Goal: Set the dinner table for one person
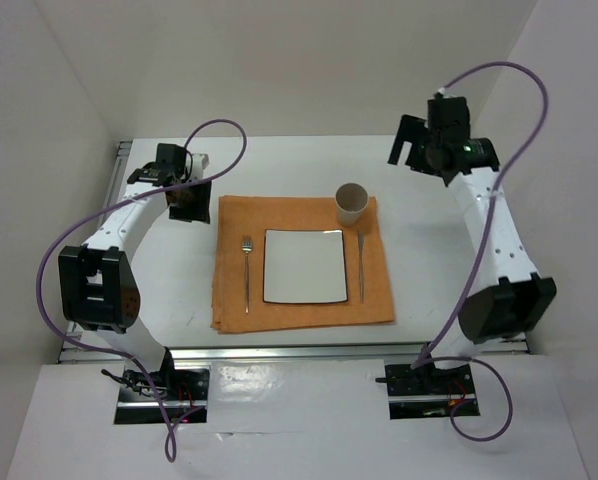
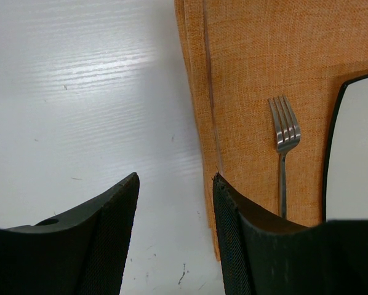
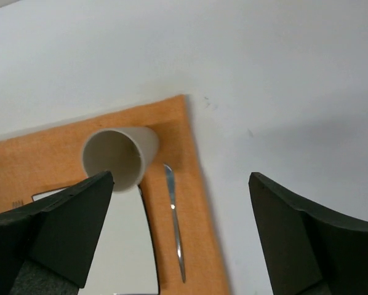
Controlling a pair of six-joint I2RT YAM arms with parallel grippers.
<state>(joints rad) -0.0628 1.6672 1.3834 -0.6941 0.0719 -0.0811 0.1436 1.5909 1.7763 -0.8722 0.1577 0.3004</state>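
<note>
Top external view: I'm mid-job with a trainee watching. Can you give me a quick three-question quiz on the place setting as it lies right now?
1. True or false: the fork lies on the orange cloth, on the left arm's side of the plate.
2. The cup stands on: A the plate, B the orange cloth, C the fork.
3. Fill in: the left tool and the right tool are both ____, holding nothing.

Key: 1 true; 2 B; 3 open.
</note>
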